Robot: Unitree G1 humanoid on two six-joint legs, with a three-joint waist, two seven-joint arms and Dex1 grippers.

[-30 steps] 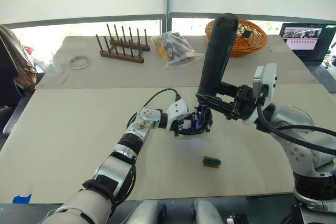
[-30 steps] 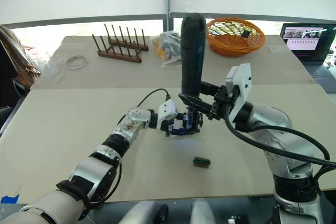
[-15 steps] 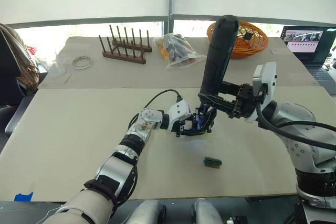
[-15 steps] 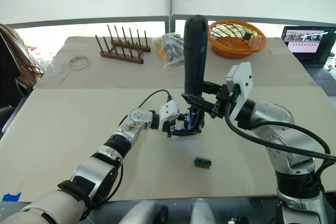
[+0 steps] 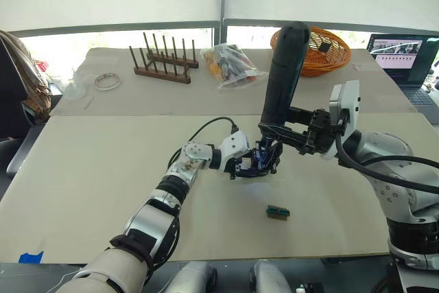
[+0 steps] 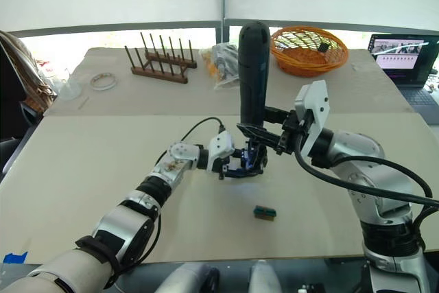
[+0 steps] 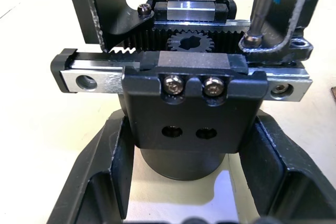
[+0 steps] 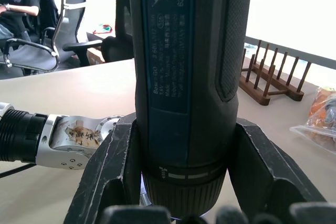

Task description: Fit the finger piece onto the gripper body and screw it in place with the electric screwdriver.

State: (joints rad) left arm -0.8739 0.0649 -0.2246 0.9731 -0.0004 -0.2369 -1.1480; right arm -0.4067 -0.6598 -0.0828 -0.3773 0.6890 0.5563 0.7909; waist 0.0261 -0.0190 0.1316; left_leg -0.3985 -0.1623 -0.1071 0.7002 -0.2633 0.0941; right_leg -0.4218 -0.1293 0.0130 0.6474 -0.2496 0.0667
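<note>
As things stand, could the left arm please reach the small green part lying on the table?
Probably not freely: the left gripper is shut on the gripper body, with the screwdriver working on it. The green part lies close by on open table, with nothing between.

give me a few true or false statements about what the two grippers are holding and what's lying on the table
1. The right gripper clamps the long black cylindrical electric screwdriver upright. True.
2. The left gripper holds the small black gripper body by its round base. True.
3. The screwdriver's thin metal bit is far from the gripper body. False: it comes down onto it.
4. The orange woven basket sits beside the small green block. False: the basket is at the table's far side, the block near the robot.
5. A wooden peg rack stands on the table. True.
</note>
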